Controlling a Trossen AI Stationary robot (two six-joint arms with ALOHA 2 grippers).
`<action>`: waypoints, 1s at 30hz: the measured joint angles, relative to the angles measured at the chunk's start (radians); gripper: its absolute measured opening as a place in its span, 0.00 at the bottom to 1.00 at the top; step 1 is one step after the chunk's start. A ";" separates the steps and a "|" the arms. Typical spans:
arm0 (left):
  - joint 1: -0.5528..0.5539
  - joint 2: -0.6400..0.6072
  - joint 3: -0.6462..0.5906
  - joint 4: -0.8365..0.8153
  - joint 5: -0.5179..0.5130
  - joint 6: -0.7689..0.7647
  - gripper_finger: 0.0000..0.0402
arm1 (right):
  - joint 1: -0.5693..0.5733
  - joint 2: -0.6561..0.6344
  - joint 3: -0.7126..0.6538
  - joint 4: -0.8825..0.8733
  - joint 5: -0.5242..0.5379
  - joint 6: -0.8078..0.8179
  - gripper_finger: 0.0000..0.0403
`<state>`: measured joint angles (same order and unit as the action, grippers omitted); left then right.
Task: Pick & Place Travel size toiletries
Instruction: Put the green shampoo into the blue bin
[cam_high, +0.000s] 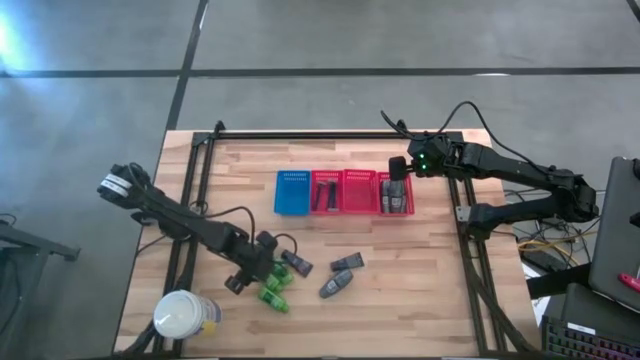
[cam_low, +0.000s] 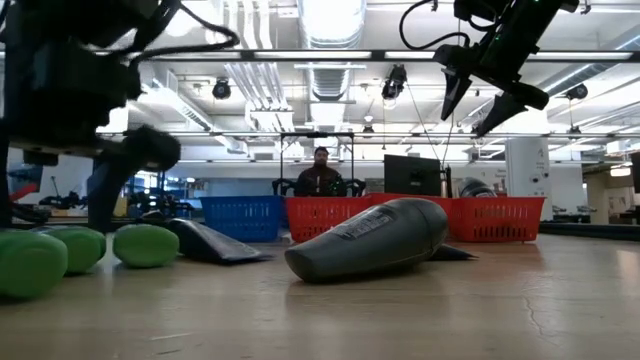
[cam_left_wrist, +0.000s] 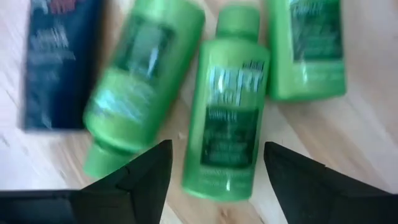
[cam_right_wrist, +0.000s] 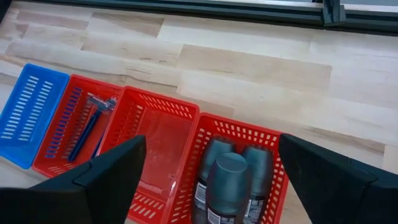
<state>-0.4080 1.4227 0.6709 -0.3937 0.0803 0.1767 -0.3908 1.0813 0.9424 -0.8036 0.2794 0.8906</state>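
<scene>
Three bright green bottles (cam_left_wrist: 227, 118) lie on their sides on the wood near the table's near edge (cam_high: 275, 287). My left gripper (cam_left_wrist: 217, 167) hovers open just above them (cam_high: 262, 258), a finger on each side of the middle bottle without touching it. A dark tube (cam_left_wrist: 59, 62) lies beside them. A grey oval container (cam_high: 335, 285) and another dark tube (cam_high: 347, 262) lie to the right. My right gripper (cam_right_wrist: 211, 168) is open and empty above the rightmost red basket (cam_right_wrist: 273, 143), which holds grey containers (cam_right_wrist: 227, 171). Razors (cam_right_wrist: 93, 121) lie in the leftmost red basket.
A blue basket (cam_high: 293, 192) and three red baskets (cam_high: 360, 178) stand in a row toward the table's far edge. A large white jar (cam_high: 185, 315) stands near the near left corner. A person (cam_low: 320, 170) sits in the room beyond the far edge.
</scene>
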 joint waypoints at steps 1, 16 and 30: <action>0.000 0.000 -0.010 0.003 0.001 -0.013 0.63 | 0.000 0.000 0.000 0.000 0.000 0.000 0.89; 0.002 -0.007 0.035 -0.054 0.015 -0.107 0.41 | 0.000 0.000 0.000 0.000 0.000 0.000 0.81; 0.327 -0.378 0.023 -0.026 -0.195 -1.105 0.41 | 0.000 0.000 0.000 0.002 0.000 0.000 0.83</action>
<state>-0.0811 1.0445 0.6939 -0.4192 -0.1147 -0.9279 -0.3904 1.0813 0.9424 -0.8017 0.2798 0.8902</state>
